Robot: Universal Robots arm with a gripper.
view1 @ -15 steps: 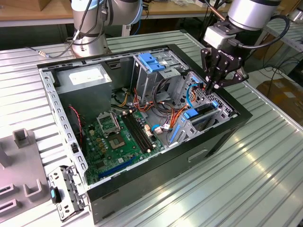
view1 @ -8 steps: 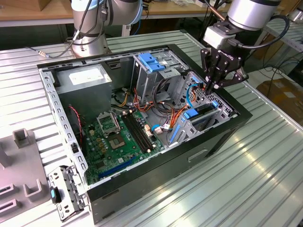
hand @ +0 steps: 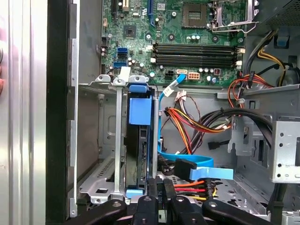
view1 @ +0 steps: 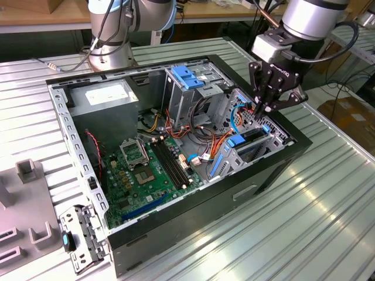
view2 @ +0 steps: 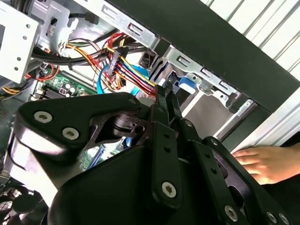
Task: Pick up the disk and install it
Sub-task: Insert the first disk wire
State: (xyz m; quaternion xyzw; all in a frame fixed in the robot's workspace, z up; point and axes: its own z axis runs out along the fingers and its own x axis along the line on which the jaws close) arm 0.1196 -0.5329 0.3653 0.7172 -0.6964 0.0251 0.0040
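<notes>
The disk stands on edge in the drive cage at the exterior view's right end of the open computer case, its blue rails showing. In the first wrist view the disk sits between grey cage walls, with blue tabs at both ends. My gripper is right beside it, nearly shut, most likely with something thin between the fingers. In the first wrist view the gripper is beside the disk's near blue tab. In the second wrist view the gripper points at the cage; contact with the disk is not clear.
Orange and red cable bundles and a flat blue cable lie right beside the cage. The motherboard covers the case floor, a grey power supply sits at the back. A person's hand rests outside the case wall.
</notes>
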